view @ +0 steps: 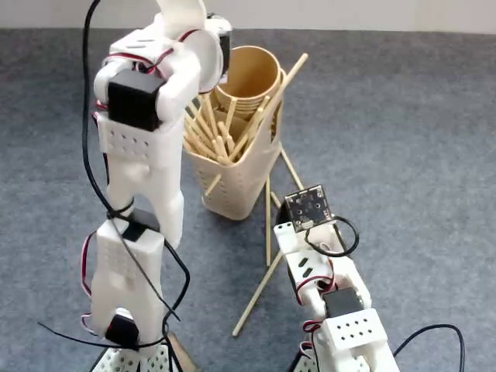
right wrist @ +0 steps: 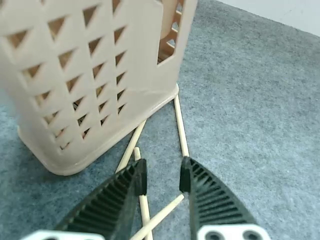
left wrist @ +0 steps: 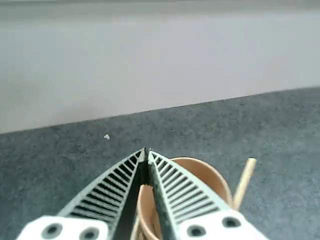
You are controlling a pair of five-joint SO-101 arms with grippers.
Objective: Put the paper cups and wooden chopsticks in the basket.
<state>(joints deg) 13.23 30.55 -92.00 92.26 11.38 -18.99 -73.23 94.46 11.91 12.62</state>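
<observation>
A beige lattice basket point(view: 236, 182) stands mid-table and holds a paper cup point(view: 249, 74) and several wooden chopsticks point(view: 213, 136). One chopstick point(view: 288, 74) leans out over the basket's rim. The left arm point(view: 147, 139) rises beside the basket, and my left gripper point(left wrist: 145, 152) is shut just above the cup point(left wrist: 205, 177), holding nothing. My right gripper point(right wrist: 162, 175) is open low over the carpet beside the basket point(right wrist: 100, 75). Loose chopsticks point(right wrist: 142, 200) lie on the carpet between and just ahead of its fingers. More of them point(view: 260, 291) lie in front of the basket.
Grey carpet point(view: 418, 139) covers the table, with free room to the right of the basket. The right arm point(view: 329, 291) stands at the front right. Black and red cables point(view: 93, 178) hang along the left arm. A pale wall point(left wrist: 150, 60) runs behind the table.
</observation>
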